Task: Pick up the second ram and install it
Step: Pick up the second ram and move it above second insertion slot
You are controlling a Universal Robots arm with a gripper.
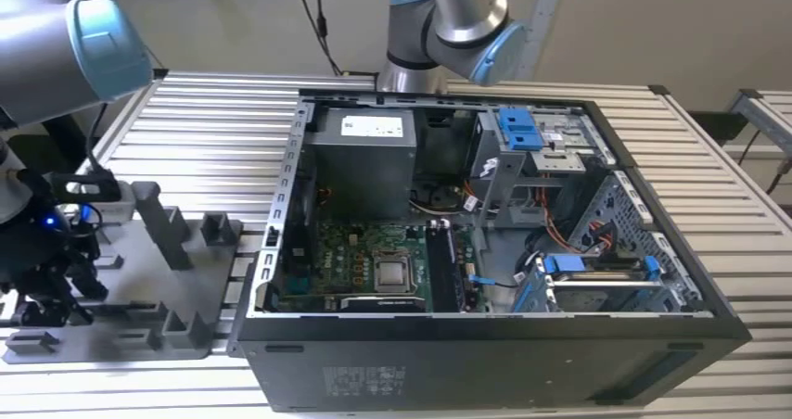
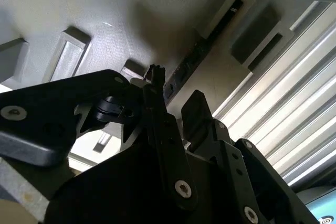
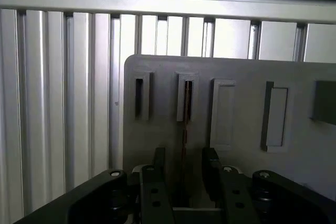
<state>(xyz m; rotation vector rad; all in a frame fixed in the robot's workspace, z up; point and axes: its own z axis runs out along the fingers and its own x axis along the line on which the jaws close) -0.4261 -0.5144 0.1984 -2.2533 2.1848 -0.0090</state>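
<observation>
The second ram (image 3: 186, 108) stands on its long edge in a slot of the grey tray (image 3: 241, 72). It is the second slot counted from the tray's corner, close to the tray's edge. It is a thin, stiff board and I judge it light, but fragile: it should not be bent or twisted, and the contacts on its lower edge should not be scraped against the slot. The two flat faces near the upper edge look like the right place to take it, so that it lifts straight out of the slot.

The gripper (image 3: 185, 153) straddles the ram with its fingers (image 3: 159, 169) spread. A narrow gap is open on each side of the board, so nothing is pinched yet.

The first wrist view looks along the board, so it gives the centring between the fingers very well. The second wrist view looks from the side and low, and gives the length of the ram (image 2: 202, 51) along its slot and how far the fingertips reach down beside it.

The exterior view gives the wider place. The tray (image 1: 185, 285) lies on the slatted table (image 1: 223, 113), just beside the open computer case (image 1: 495, 363), on the exterior view's left. Inside the case the motherboard (image 1: 359, 261) lies flat.
</observation>
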